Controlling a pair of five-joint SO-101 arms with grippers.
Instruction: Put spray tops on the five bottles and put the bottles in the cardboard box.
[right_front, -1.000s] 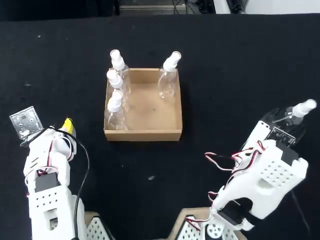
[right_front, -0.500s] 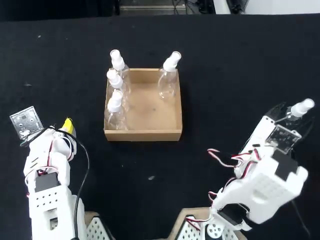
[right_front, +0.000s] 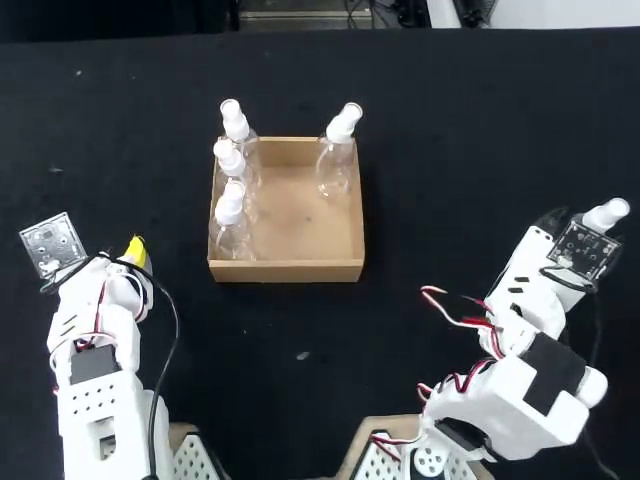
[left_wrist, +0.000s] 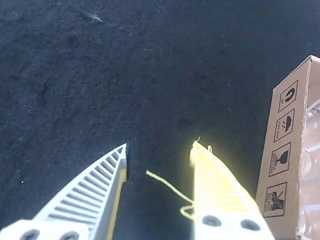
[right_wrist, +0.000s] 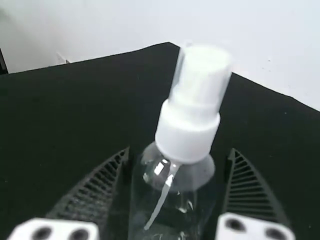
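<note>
At the middle of the black worktop (right_front: 450, 120), somewhat toward its far edge, sits the open cardboard box (right_front: 285, 270). Four clear bottles stand upright inside it, each with a white spray top fitted. Three are in a row along the box's left wall: far bottle (right_front: 235, 125), middle bottle (right_front: 230, 160), near bottle (right_front: 231, 205). The fourth bottle (right_front: 340, 130) stands in the far right corner. The fifth bottle (right_wrist: 190, 130), also capped with a white spray top, is outside the box near the worktop's right edge, well apart from it. It sits between the fingers of the right gripper (right_wrist: 178, 150). The dark ribbed fingers (right_wrist: 100, 185) flank the clear body just below the neck and are still part open, not yet clamping it. In the high view its white top (right_front: 607, 215) pokes out past the right arm's wrist. The left gripper (left_wrist: 160, 146) is near the worktop's left edge, over bare black surface, jaws moderately wide and holding nothing. A loose yellow thread (left_wrist: 167, 185) trails from its yellow finger. The box's left outer wall (left_wrist: 282, 150) lies just beside this gripper, not touching it.
</note>
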